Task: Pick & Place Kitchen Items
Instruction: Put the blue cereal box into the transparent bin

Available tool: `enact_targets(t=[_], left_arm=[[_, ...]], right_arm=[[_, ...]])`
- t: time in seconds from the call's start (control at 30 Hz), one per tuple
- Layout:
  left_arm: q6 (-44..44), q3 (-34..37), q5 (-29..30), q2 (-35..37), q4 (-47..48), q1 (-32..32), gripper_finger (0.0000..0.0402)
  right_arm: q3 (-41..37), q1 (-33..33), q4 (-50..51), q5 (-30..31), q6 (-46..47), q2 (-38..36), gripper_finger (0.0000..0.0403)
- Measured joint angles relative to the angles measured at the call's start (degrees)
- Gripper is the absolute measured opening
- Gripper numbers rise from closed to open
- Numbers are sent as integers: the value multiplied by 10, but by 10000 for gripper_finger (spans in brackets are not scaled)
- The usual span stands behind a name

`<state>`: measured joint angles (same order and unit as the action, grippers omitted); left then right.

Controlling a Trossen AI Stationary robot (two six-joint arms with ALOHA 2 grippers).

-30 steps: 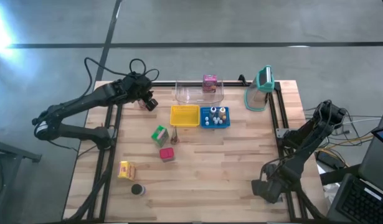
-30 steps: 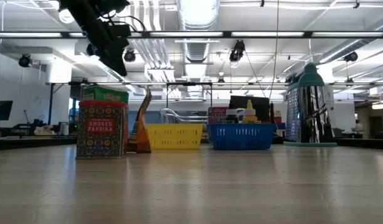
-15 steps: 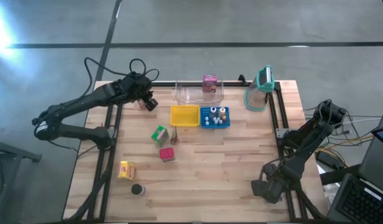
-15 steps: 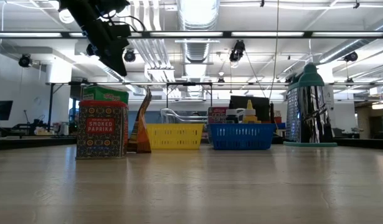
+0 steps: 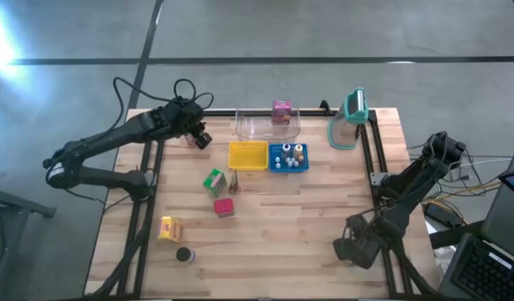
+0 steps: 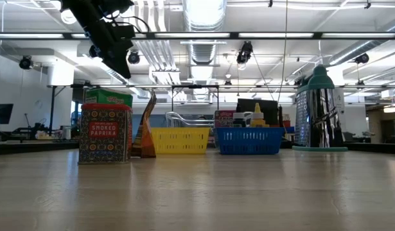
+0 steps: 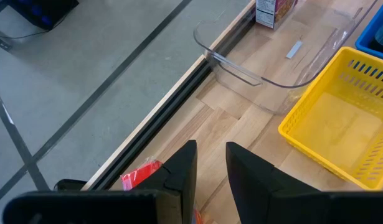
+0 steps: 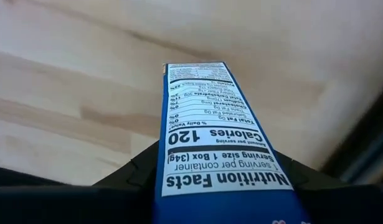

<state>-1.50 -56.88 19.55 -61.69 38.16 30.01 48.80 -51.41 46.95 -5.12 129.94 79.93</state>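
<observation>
— Where's the blue carton [image 8: 213,149] with the nutrition panel?

— Clamped between the right hand's [image 5: 354,249] fingers, low at the desk's [image 5: 307,226] near right corner.

— And the left hand [image 5: 200,138]?

— Fingers nearly together, holding nothing, raised over the far left edge above a red packet [image 7: 141,175], beside the yellow basket [image 5: 247,156] and clear tray [image 5: 267,127].

We see a wooden bench [image 5: 307,209]. Right by the left hand [image 5: 202,140] sit a clear tray [image 5: 267,127] and a yellow basket [image 5: 247,155], with a blue basket [image 5: 288,157] beyond. A green carton [image 5: 213,181] and a red carton [image 5: 224,207] stand farther off. A yellow carton [image 5: 170,227] and a dark disc [image 5: 185,254] lie farther still.
</observation>
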Motion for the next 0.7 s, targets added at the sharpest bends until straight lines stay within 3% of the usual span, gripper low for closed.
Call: enact_targets(t=[0.37, 0.7], left_arm=[[0, 0, 0, 0, 0, 0, 92], [0, 0, 0, 0, 0, 0, 92]], right_arm=[[0, 78, 23, 99, -168, -21, 138], [5, 192, 21, 130, -367, -56, 153]])
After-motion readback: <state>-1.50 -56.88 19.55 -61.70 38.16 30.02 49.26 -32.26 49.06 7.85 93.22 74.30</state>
